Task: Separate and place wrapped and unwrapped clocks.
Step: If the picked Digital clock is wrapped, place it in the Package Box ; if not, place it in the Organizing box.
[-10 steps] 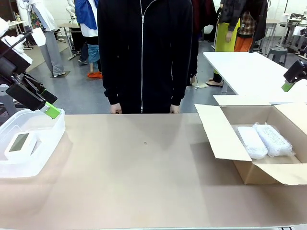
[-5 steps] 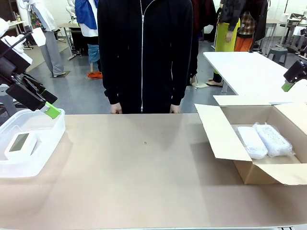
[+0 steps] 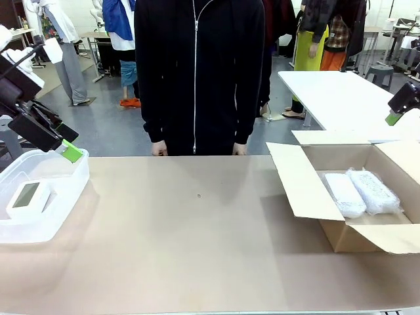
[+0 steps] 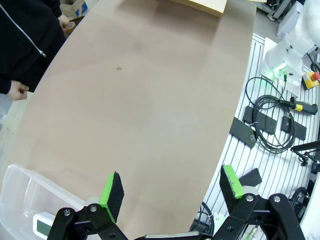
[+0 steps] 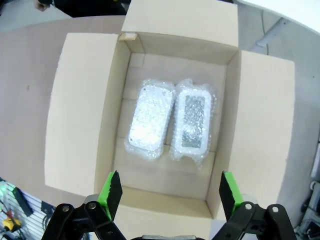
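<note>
Left hand (image 4: 172, 191): I see its jaws spread wide with nothing between them; it hangs above the near edge of the counter (image 3: 197, 243), up beside the clear tub (image 3: 62, 210).
Right hand (image 5: 166, 194): I see it open and empty too, hovering high over the cardboard box (image 5: 85, 110) and looking straight down into it.
Wrapped clocks: 2 of them, the left-lying wrapped clock (image 5: 150, 119) and the right-lying wrapped clock (image 5: 192, 121), lie side by side and touching on the box floor (both in bubbly film; one shows a greyish face through it).
Unwrapped clock (image 3: 27, 199): I find 1, bare and white, lying face up inside the clear tub at the counter's left end.
Person (image 3: 197, 72): stands at the far side in a dark zipped jacket, both fists at the counter's far edge.
</note>
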{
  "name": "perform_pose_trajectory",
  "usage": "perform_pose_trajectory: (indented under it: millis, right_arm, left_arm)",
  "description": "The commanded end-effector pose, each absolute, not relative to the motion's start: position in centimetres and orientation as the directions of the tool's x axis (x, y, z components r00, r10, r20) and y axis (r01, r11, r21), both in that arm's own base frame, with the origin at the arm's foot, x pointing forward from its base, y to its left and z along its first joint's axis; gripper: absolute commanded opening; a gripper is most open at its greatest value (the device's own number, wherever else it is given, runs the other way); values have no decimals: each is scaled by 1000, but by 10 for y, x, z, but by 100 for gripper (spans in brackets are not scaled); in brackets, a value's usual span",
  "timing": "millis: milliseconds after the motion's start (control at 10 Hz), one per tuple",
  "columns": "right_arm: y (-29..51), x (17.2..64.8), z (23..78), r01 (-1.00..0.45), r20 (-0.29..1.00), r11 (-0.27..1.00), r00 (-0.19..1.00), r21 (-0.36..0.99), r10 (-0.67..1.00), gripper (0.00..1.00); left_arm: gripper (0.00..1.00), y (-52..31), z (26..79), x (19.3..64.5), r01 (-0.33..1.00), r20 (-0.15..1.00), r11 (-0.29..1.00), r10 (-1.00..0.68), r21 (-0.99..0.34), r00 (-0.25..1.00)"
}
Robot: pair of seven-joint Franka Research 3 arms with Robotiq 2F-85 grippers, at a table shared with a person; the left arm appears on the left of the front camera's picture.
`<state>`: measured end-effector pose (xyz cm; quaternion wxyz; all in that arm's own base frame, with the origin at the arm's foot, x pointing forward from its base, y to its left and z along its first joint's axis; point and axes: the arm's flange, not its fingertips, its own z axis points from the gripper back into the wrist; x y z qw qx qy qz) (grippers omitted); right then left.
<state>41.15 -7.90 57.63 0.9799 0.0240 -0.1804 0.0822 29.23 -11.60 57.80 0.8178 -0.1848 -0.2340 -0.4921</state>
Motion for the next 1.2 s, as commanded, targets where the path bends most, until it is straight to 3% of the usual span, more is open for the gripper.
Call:
perform_pose_trajectory:
  millis: [0, 200, 600, 900, 1100]
  right_arm:
    - [-81, 411, 575, -170, 352, 985, 923, 14, 154, 100]
    - [-79, 411, 576, -170, 357, 985, 921, 17, 152, 100]
    - [19, 415, 580, -596, 531, 795, 642, -108, 553, 100]
    - [76, 408, 582, -797, 620, 603, 454, -38, 640, 100]
    - [90, 394, 577, -878, 655, 475, 391, 55, 647, 100]
  left_arm:
    - [100, -117, 578, 292, 887, 558, 458, -720, -66, 413]
    - [100, -117, 578, 292, 887, 558, 458, -720, -66, 413]
    - [100, -117, 578, 292, 887, 558, 458, -720, -66, 413]
    - [100, -117, 578, 292, 887, 558, 458, -720, -66, 413]
    - [100, -117, 578, 292, 887, 558, 458, -720, -66, 413]
